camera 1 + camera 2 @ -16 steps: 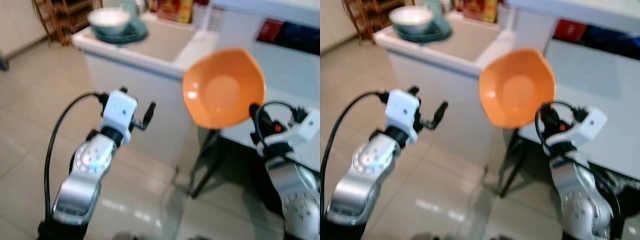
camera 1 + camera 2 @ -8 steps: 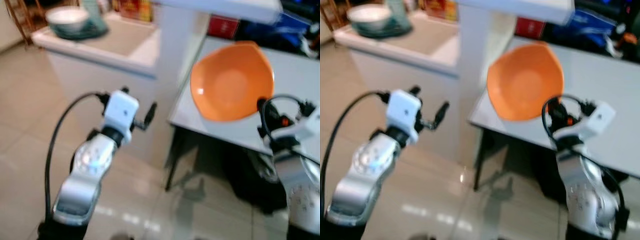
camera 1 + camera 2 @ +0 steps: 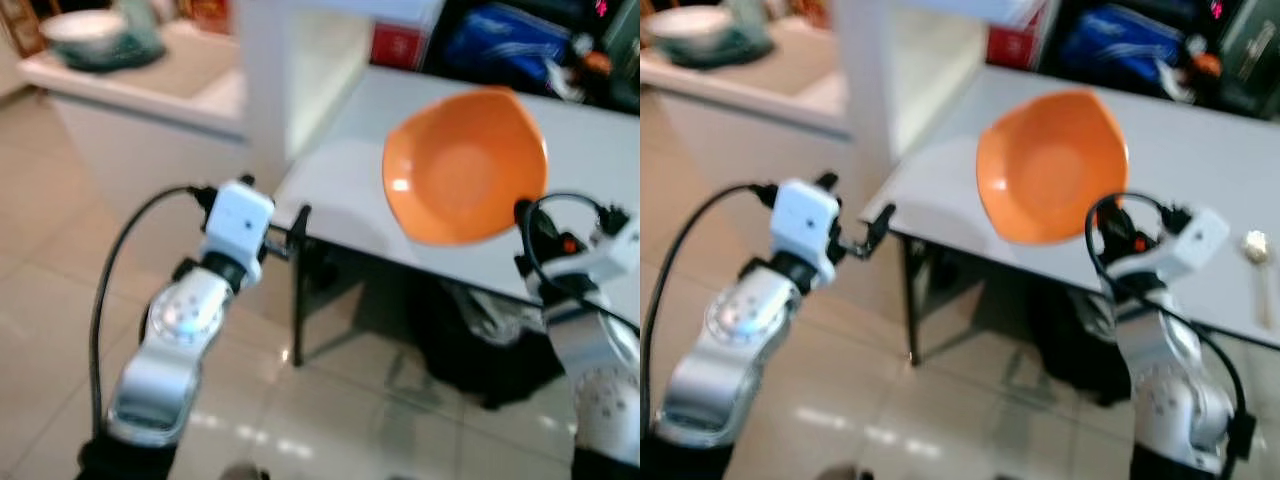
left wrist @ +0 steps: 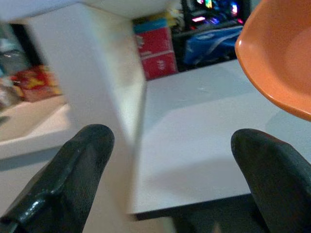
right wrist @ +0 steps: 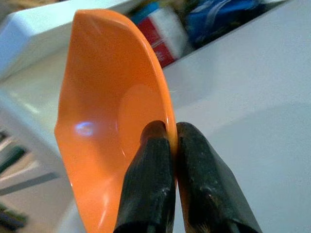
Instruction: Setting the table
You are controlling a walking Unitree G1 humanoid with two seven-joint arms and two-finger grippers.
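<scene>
Right wrist view: the right gripper (image 5: pixel 172 145) pinches the rim of the orange bowl (image 5: pixel 107 111) — one finger inside, one outside.

Both black fingers (image 5: pixel 150 179) are squeezed close, with just the thin rim between them. The bowl stands up from the fingertips on its edge, tilted, with its hollow side facing the robot, and it is held in the air over the white table (image 3: pixel 340 180). In the left wrist view, the left gripper (image 4: pixel 170 160) has its two fingers spread wide and holds nothing — the near table edge shows between them, and the bowl is off to one side, not touching them. A spoon (image 3: pixel 1257 250) lies on the table by the robot's right arm. Further back on the left, a pale bowl (image 3: pixel 85 30) sits on a counter (image 3: pixel 150 90).
</scene>
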